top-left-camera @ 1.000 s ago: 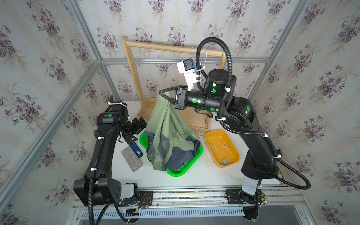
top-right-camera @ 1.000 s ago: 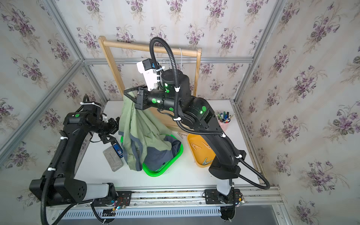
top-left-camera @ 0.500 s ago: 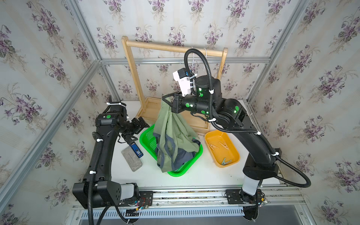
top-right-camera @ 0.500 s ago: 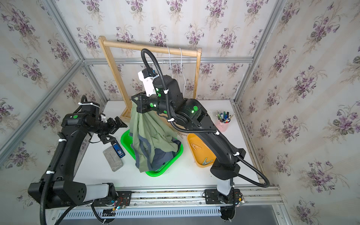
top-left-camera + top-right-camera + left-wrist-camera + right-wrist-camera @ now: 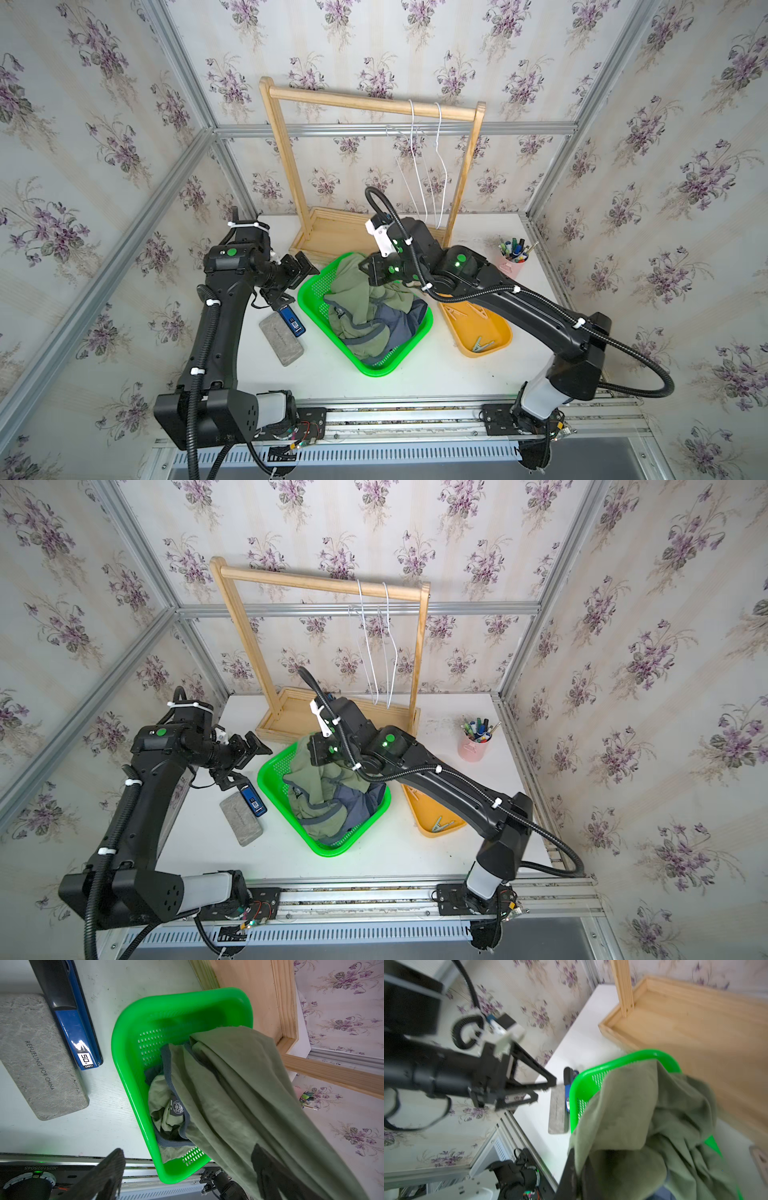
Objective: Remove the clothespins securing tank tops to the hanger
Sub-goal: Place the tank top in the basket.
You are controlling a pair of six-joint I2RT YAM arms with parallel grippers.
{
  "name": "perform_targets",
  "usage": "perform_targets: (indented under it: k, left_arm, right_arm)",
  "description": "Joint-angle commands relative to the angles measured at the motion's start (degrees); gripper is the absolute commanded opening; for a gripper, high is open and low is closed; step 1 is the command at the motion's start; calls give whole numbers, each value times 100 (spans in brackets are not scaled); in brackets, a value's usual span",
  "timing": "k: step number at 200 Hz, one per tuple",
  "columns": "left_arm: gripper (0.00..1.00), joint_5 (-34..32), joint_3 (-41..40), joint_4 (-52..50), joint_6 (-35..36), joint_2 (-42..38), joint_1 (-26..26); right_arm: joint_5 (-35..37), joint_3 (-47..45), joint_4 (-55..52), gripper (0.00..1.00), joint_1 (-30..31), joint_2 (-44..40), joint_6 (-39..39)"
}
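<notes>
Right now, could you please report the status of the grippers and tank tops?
Right gripper shut on olive tank top, over green basket. Left gripper open, empty, beside basket. Navy tank top in basket; hangers bare. Clothespins in orange tray.

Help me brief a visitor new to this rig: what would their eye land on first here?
First comes the bright green basket in the middle of the scene. It is heaped with the olive green tank top, which the right gripper pinches shut over it. Behind it stands the wooden rack, with two bare white wire hangers on its bar. The left gripper hangs open beside the basket.
</notes>
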Motion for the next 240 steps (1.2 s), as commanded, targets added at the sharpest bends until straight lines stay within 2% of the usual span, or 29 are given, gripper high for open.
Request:
perform_targets:
  k: [1, 27, 51, 64, 69, 77, 99, 141, 185, 209, 240]
  left_arm:
    - [97, -40, -30, -43, 72, 8, 13]
    - [98, -51, -64, -39, 118, 107, 17]
    - [97, -66, -91, -41, 183, 205, 6]
    - [98, -74, -96, -32, 181, 244, -5]
    - [98, -74, -88, -28, 192, 262, -19]
    - [98, -74, -68, -20, 206, 304, -51]
    - [98, -226, 183, 33, 267, 530, -373]
    - [99, -819, 1222, 90, 303, 1789, -1615]
    - [99, -989, 1972, 75, 537, 3094, -2407]
    - [94, -1016, 1589, 78, 601, 3297, -2623]
    - [90, -1320, 355, 222, 732, 3053, -2661]
  right_arm:
    - [-193, -1186, 1150, 0, 5, -498, 731]
    - [-144, -2274, 1635, 0, -11, -546, 859]
    - [-253, -2180, 1335, 0, -145, 138, 841]
    - [-217, -1984, 929, 18, -145, 453, 887]
    - [-211, -1953, 779, 33, -145, 536, 915]
    - [-204, -1996, 651, 47, -140, 558, 990]
    - [-33, -2368, 573, 59, -124, 150, 1206]
    - [367, -2697, 538, 64, -112, -1200, 1368]
    - [734, -2668, 125, 64, -110, -1852, 1594]
    - [879, -2946, 53, 64, -117, -1977, 1768]
    - [946, -3463, 212, 64, -114, -2216, 2102]
